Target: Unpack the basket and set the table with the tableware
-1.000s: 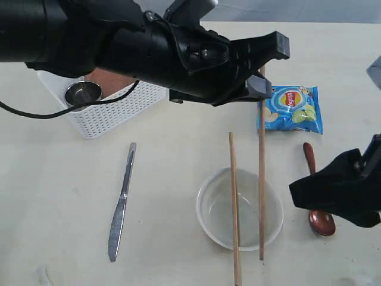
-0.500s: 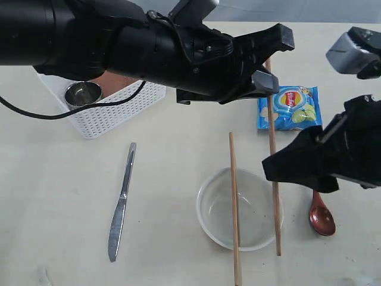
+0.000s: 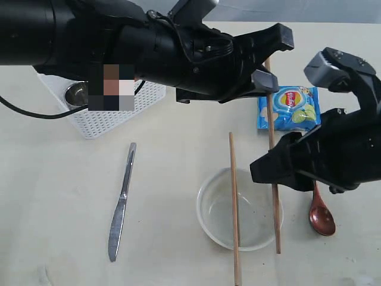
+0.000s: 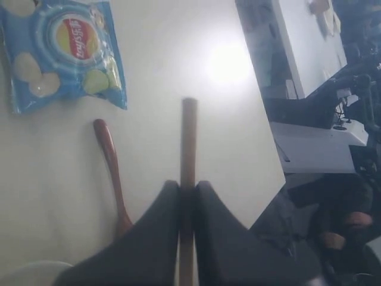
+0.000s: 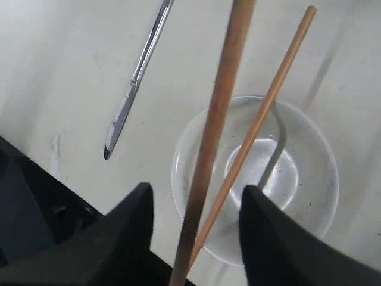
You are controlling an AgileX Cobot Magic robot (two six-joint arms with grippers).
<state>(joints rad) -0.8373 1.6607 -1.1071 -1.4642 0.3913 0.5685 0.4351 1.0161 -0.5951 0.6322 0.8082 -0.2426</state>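
My left gripper (image 3: pixel 271 59) is shut on the upper end of a wooden chopstick (image 3: pixel 274 196), which slants down over the pale bowl (image 3: pixel 214 208). My right gripper (image 3: pixel 275 173) is open and straddles that chopstick (image 5: pixel 217 119) without touching it, its fingers (image 5: pixel 140 208) on either side. The second chopstick (image 3: pixel 234 202) lies across the bowl (image 5: pixel 309 179). In the left wrist view the jaws pinch the chopstick (image 4: pixel 189 137). On the table (image 3: pixel 59 179) lie a steel knife (image 3: pixel 122 199) and a dark red spoon (image 3: pixel 321 217). The white basket (image 3: pixel 149 95) holds a steel cup (image 3: pixel 74 92).
A blue chips bag (image 3: pixel 290 107) lies behind the spoon, close to the held chopstick. My left arm's black body spans the upper half of the exterior view and hides part of the basket. The table's edge (image 4: pixel 262 119) runs well beyond the spoon (image 4: pixel 110 161).
My right gripper came in from the right edge and now straddles the held chopstick above the bowl. The chopstick's lower end swung slightly to the right.
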